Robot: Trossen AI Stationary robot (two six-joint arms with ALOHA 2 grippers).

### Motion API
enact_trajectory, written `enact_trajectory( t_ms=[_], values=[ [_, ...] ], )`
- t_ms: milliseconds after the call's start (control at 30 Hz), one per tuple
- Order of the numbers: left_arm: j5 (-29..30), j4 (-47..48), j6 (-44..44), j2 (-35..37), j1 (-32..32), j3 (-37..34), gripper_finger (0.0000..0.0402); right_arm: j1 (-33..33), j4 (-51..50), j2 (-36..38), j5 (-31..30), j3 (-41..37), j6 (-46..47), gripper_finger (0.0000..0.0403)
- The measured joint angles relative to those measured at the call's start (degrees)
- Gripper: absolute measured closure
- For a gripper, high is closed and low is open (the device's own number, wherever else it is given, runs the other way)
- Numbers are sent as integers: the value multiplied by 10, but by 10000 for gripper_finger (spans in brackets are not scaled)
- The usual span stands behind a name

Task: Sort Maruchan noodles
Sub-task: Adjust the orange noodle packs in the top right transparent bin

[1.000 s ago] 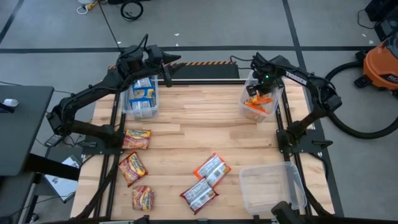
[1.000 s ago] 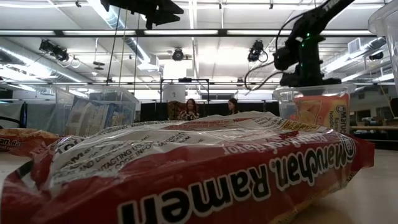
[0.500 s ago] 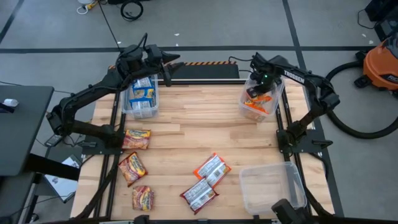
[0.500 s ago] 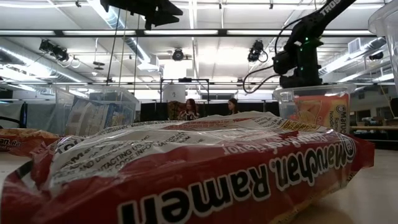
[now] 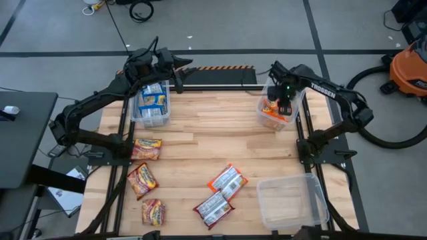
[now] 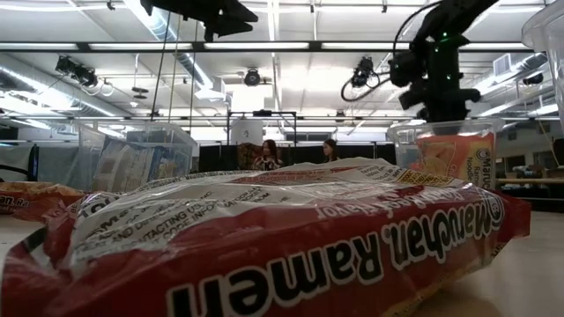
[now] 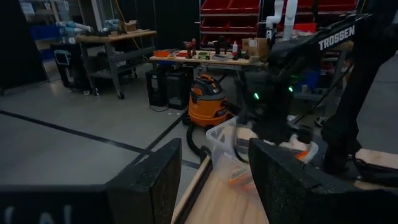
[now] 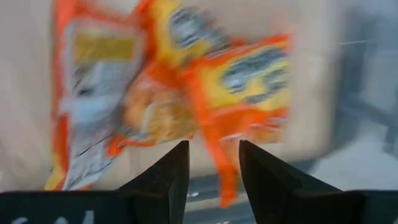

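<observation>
Maruchan noodles lie flat on the wooden table: three orange-red packets (image 5: 147, 148) (image 5: 141, 180) (image 5: 153, 211) at the near left and two red-and-white ones (image 5: 228, 180) (image 5: 213, 208) near the middle. Blue-and-yellow packets fill a clear bin (image 5: 151, 107) at the far left. Orange packets (image 8: 205, 87) lie in a clear bin (image 5: 277, 115) at the far right. My right gripper (image 8: 213, 168) hangs open above that bin, pointing down, nothing between its fingers. My left gripper (image 7: 214, 180) is open and level, high over the far edge beside the blue bin.
An empty clear bin (image 5: 292, 200) stands at the near right corner. In the low view a red packet (image 6: 282, 246) fills the foreground. An orange shop vacuum (image 5: 408, 70) and its hose are on the floor right of the table. Bare wood lies mid-table.
My right gripper has rolled about its own downward line above the orange bin and shifted a little toward the table's right edge. The orange packets stay in the bin.
</observation>
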State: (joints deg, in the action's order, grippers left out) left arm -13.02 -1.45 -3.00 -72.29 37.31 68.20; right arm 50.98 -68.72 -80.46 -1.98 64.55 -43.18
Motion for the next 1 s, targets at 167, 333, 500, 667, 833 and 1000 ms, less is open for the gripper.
enact_trajectory(
  t_ms=[167, 333, 500, 667, 833, 1000],
  values=[
    [13, 31, -18, 13, 0, 0, 209, -30, 12, 5, -63, -43, 9, 248],
    [25, 38, -37, 20, 2, 0, 209, -46, 95, 20, -74, -72, 38, 241],
    [25, 50, -37, 19, 5, 0, 209, -56, 102, 22, -74, -106, 18, 238],
    [25, 59, -40, 19, 5, 0, 209, -64, 113, 24, -103, -110, 27, 248],
    [39, 59, -57, 19, 5, 0, 209, -63, 119, 27, -108, -111, 25, 284],
    [40, 60, -58, 21, 5, 0, 209, -53, 139, 27, -105, -111, 29, 351]
  ],
)
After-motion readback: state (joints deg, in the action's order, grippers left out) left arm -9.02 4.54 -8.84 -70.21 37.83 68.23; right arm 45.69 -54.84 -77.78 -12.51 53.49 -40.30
